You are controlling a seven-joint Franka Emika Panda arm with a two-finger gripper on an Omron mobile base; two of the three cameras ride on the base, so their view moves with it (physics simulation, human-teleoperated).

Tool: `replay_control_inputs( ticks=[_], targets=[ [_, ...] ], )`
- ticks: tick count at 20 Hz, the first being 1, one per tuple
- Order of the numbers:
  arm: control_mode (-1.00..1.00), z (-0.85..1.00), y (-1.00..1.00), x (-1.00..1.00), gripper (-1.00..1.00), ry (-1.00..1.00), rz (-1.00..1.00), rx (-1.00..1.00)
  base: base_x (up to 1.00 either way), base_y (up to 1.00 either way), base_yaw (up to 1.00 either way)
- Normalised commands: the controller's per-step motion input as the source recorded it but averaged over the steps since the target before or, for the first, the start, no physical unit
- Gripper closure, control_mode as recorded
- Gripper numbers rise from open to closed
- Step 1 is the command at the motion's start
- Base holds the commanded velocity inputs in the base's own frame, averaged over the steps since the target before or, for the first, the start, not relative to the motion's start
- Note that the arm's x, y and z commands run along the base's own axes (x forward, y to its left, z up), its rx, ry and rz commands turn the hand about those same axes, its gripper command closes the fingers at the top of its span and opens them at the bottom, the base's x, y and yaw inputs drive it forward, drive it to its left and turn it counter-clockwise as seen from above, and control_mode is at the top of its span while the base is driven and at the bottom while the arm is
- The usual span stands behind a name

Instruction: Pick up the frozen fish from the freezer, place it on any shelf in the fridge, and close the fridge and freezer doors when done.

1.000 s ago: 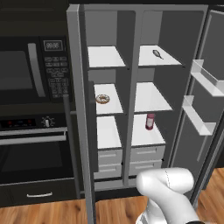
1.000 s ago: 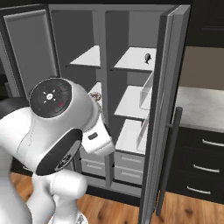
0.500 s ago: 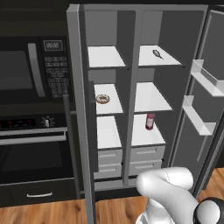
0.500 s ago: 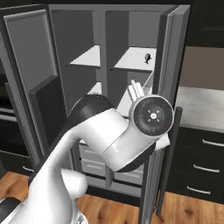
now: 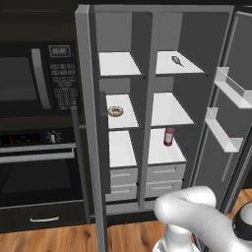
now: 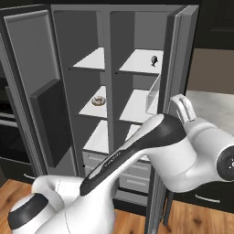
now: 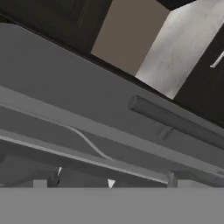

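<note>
The frozen fish (image 5: 176, 61) lies on the top shelf, upper right of the left base frame. Push the right door shut with the gripper next; I cannot tell how its fingers stand.

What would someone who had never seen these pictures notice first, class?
Most striking is the tall grey refrigerator standing wide open, both doors swung out to show white shelves and grey drawers. A small dark fish lies on the top right shelf, a brown doughnut on the middle left one, and a red bottle lower right. In front, the robot's bulky white arm fills the right base view.
</note>
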Motion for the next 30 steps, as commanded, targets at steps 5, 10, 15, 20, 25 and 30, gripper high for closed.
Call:
replay_control_inputs(
  ticks=[5,10,15,20,25,30],
  targets=[
    [-1.00,-0.59,-0.08,1.00,-1.00,-0.15,0.21,0.00,0.00,0.00,0.00],
    [-1.00,-0.25,0.01,0.79,-1.00,-0.10,0.16,0.00,0.00,0.00,0.00],
    [-1.00,-0.03,0.13,0.44,-1.00,-0.13,0.13,0.00,0.00,0.00,0.00],
    [-1.00,-0.13,-0.08,0.11,-1.00,-0.25,0.11,0.00,0.00,0.00,0.00],
    [-1.00,-0.37,0.02,0.66,-1.00,-0.18,0.13,0.00,0.00,0.00,0.00],
    [-1.00,-0.18,0.35,0.38,-1.00,-0.23,0.10,-0.05,0.00,0.00,0.00]
  ],
)
